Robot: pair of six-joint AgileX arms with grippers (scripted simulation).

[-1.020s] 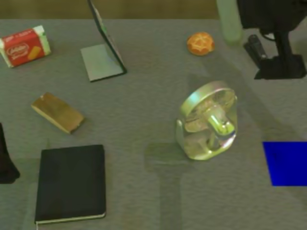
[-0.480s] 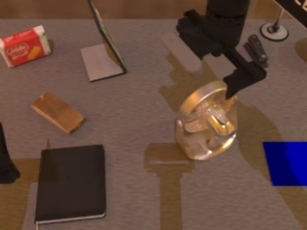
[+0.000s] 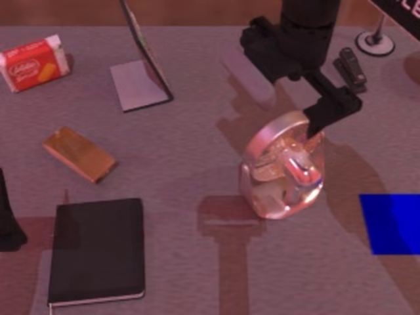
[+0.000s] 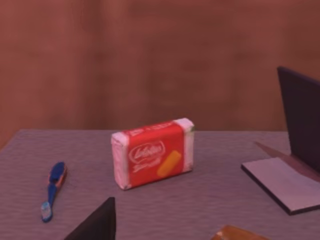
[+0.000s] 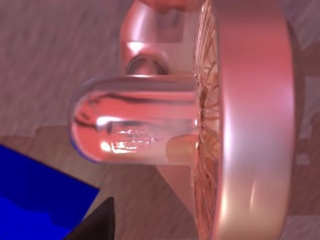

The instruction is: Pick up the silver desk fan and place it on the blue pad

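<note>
The silver desk fan [image 3: 282, 167] stands right of the table's middle, its chrome ring upright and its hub pointing toward the front right. My right gripper [image 3: 321, 121] hangs open just behind the ring's top edge, apart from it. In the right wrist view the fan [image 5: 240, 120] fills the picture and one dark fingertip [image 5: 100, 222] shows near its hub. The blue pad [image 3: 394, 223] lies flat at the table's right edge, with a corner of the blue pad [image 5: 35, 200] also showing in the right wrist view. My left gripper [image 3: 6, 220] is parked at the left edge.
A red biscuit packet [image 3: 33, 62] lies at the back left, with a blue toothbrush [image 4: 52, 190] beside it. A grey plate with an upright panel [image 3: 139, 84], a wooden block [image 3: 79, 154] and a black notebook [image 3: 97, 249] take up the left half. A stapler [image 3: 351, 65] sits behind the fan.
My right arm has swung in from the back right corner and now hangs over the fan's ring. The fan and the left arm have not moved.
</note>
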